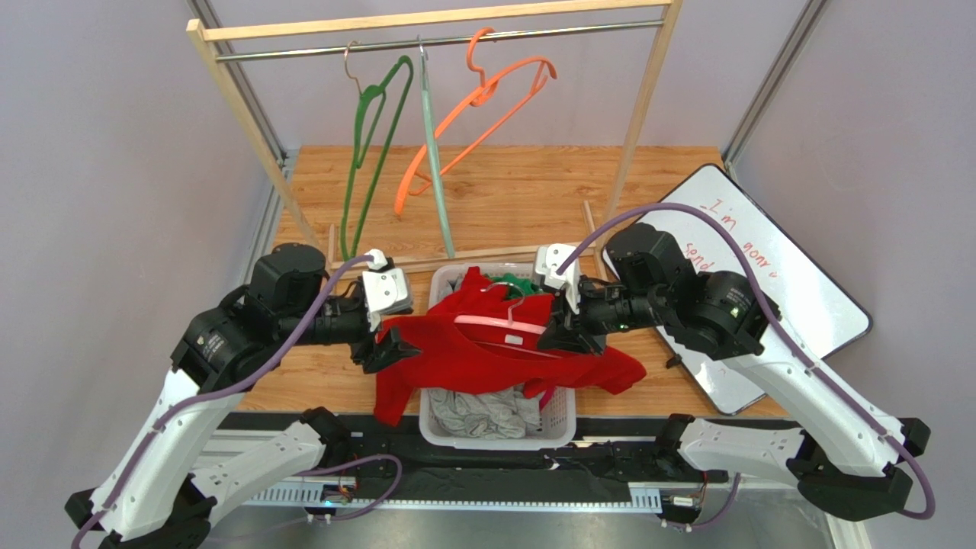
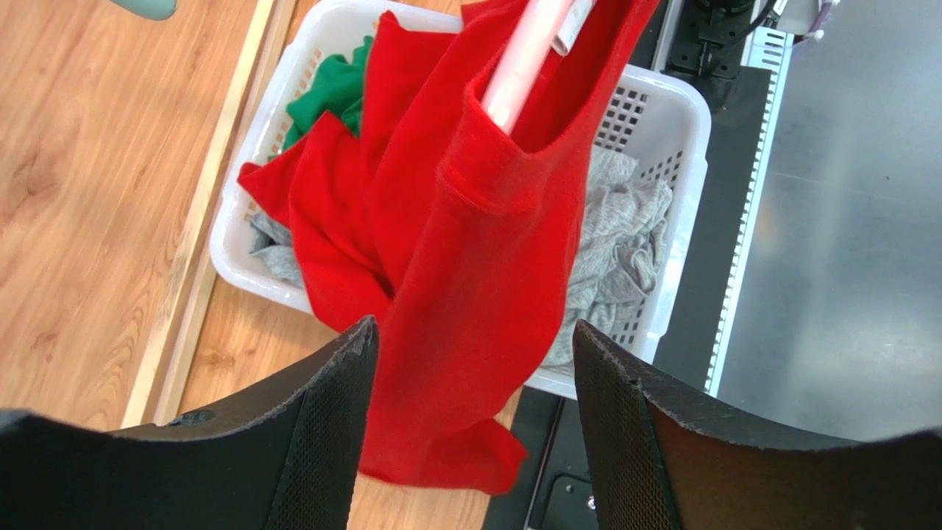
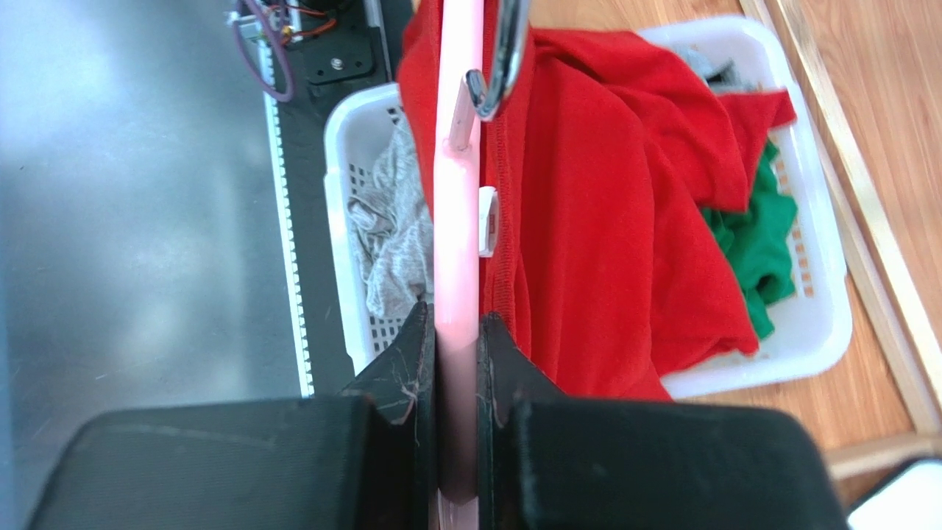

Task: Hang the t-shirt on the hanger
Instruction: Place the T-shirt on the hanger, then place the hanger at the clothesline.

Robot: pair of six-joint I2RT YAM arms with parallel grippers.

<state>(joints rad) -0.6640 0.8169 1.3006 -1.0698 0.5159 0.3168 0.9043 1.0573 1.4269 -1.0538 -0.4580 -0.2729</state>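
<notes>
The red t-shirt (image 1: 481,355) hangs partly threaded on the pale pink hanger (image 1: 510,327) above the white basket (image 1: 561,426). My right gripper (image 3: 457,326) is shut on the hanger's pink bar (image 3: 457,210), and the metal hook (image 3: 505,61) shows just beyond it. The shirt (image 3: 619,221) drapes to the right of that bar. My left gripper (image 2: 473,337) is open at the shirt's left side, and a hanging fold of red cloth (image 2: 464,309) shows between its fingers. The hanger's end (image 2: 529,50) pokes into a shirt opening. In the top view the left gripper (image 1: 378,347) is at the shirt's left edge and the right gripper (image 1: 561,332) at its right.
A grey garment (image 1: 487,412) and a small green garment (image 3: 757,237) lie in the basket. A wooden rack (image 1: 435,23) behind holds a green hanger (image 1: 372,126), a mint one (image 1: 433,149) and an orange one (image 1: 481,109). A whiteboard (image 1: 779,286) lies at the right.
</notes>
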